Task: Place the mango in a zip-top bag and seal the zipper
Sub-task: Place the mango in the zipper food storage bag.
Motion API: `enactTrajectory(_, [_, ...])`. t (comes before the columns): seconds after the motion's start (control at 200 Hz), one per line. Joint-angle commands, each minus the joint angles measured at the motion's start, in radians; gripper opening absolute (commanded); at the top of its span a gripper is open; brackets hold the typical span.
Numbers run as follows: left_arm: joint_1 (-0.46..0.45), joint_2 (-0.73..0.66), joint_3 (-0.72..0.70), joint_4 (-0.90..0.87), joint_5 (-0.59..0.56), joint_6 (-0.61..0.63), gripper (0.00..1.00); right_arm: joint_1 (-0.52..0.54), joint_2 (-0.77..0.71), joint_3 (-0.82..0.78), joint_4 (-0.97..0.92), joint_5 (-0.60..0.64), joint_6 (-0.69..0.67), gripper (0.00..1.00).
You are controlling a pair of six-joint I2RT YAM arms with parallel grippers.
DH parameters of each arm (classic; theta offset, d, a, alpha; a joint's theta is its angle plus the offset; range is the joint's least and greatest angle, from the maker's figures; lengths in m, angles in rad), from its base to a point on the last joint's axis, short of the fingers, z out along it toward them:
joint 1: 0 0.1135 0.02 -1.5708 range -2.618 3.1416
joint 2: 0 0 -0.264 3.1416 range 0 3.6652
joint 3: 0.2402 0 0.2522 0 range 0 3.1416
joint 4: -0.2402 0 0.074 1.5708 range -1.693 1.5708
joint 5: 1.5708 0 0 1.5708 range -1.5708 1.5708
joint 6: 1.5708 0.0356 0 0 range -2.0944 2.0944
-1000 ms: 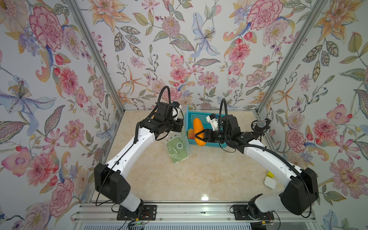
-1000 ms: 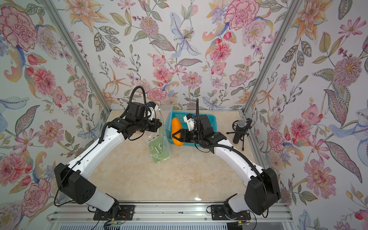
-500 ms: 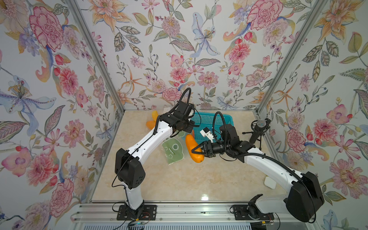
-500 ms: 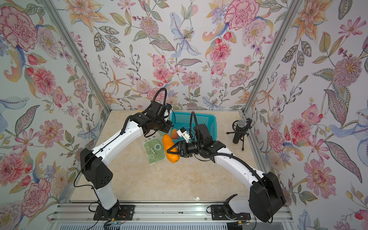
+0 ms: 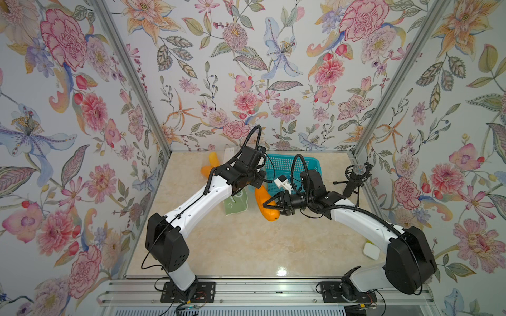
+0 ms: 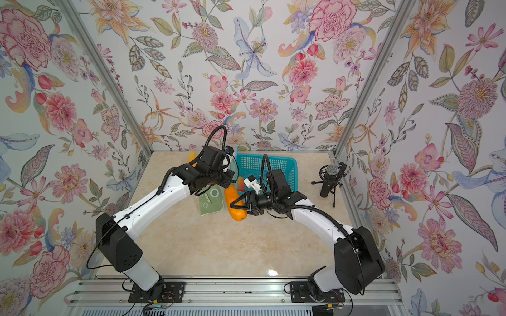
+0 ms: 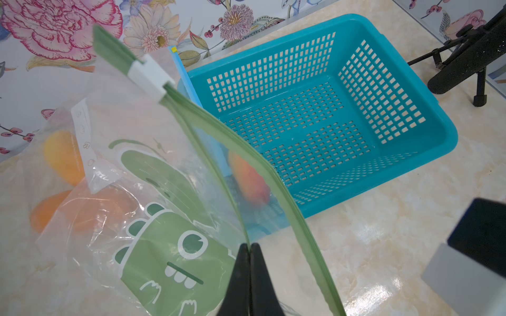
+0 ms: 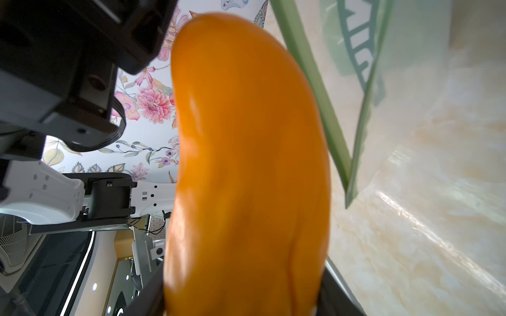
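The orange mango (image 5: 267,205) (image 6: 237,205) hangs well above the table in front of the basket, with my right gripper (image 5: 270,208) (image 6: 239,207) shut across it. It fills the right wrist view (image 8: 246,164), where a black finger shows on either side of it. Just left of it is the clear zip-top bag (image 5: 235,203) (image 6: 210,203) with a green dinosaur print. My left gripper (image 7: 249,246) is shut on one green lip of its zipper. The other lip (image 7: 284,197) bows away, so the mouth gapes. The white slider (image 7: 149,76) sits at the far end. The mango is outside the bag.
A blue perforated basket (image 5: 290,164) (image 7: 356,109) stands at the back. A pinkish fruit (image 6: 241,184) lies at its near left corner. Other orange fruit (image 5: 212,161) lie at the back left. A microphone on a tripod (image 5: 353,180) stands at the right, and a white object (image 5: 371,250) lies at the front right.
My right gripper carried the mango from over the basket's left edge forward and down beside the bag. My left arm swung right with the bag, toward the basket.
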Motion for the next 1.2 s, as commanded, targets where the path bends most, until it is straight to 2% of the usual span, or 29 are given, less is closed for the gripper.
enactTrajectory(0.0, [-0.015, -0.04, -0.031, 0.028, -0.021, 0.019, 0.0, -0.023, 0.016, -0.01, 0.031, -0.025, 0.02, 0.4])
enactTrajectory(0.435, [-0.034, -0.074, -0.072, 0.048, 0.061, -0.02, 0.0, -0.082, 0.119, 0.038, 0.034, 0.003, 0.018, 0.41])
enactTrajectory(0.861, [-0.033, -0.087, -0.07, 0.006, 0.151, -0.059, 0.0, -0.053, 0.22, 0.214, 0.039, 0.007, 0.003, 0.42])
enactTrajectory(0.986, [-0.033, -0.092, -0.065, 0.014, 0.203, -0.084, 0.0, -0.053, 0.247, 0.24, 0.039, 0.069, -0.001, 0.42])
enactTrajectory(1.116, [-0.031, -0.096, -0.046, 0.013, 0.265, -0.114, 0.0, -0.058, 0.261, 0.256, 0.03, 0.19, -0.005, 0.43])
enactTrajectory(1.196, [-0.025, -0.099, -0.028, 0.003, 0.289, -0.133, 0.0, -0.047, 0.266, 0.276, -0.003, 0.283, -0.025, 0.49])
